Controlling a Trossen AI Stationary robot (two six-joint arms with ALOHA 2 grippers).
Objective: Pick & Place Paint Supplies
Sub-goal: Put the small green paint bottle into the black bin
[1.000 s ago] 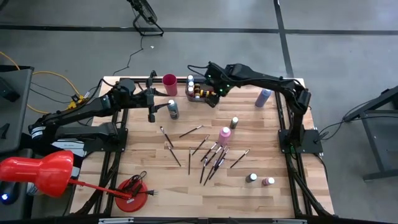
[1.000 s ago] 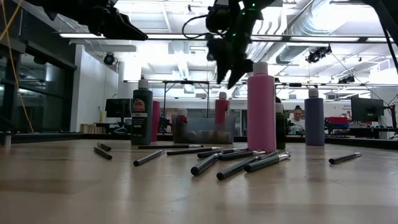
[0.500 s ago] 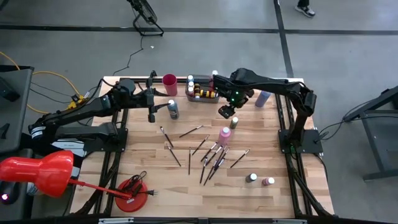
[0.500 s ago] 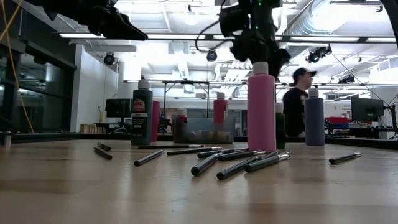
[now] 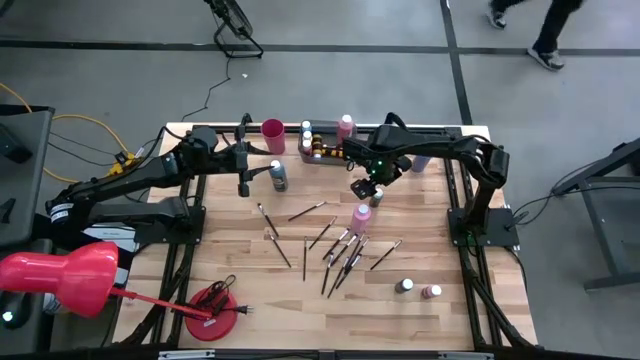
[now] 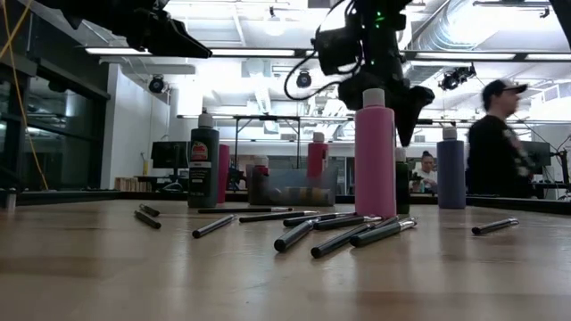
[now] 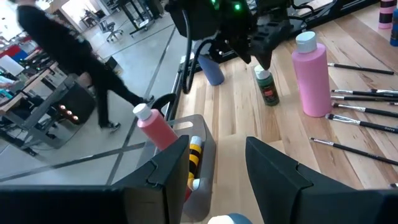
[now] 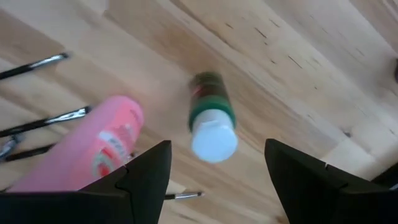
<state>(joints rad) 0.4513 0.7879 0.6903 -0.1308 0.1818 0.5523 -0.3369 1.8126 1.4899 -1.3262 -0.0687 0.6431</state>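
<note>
My right gripper is open and points down over a small green bottle with a white cap, which stands on its base on the table. Its fingers stand on either side above the cap, clear of it. A tall pink bottle stands just nearer. Several dark paintbrushes lie flat in the table's middle. My left gripper waits open at the far left, high above a dark green bottle, facing the grey tray that holds several bottles.
The pink cup stands left of the tray and a pink bottle at its far right corner. A lavender bottle stands by the right arm. Two small bottles stand near the front right. A person walks beyond the table.
My right gripper has left the tray's right end, gone toward the near edge and down, and tipped and rolled until it points down over the small green bottle. It has stayed open. A person has walked across the room behind.
</note>
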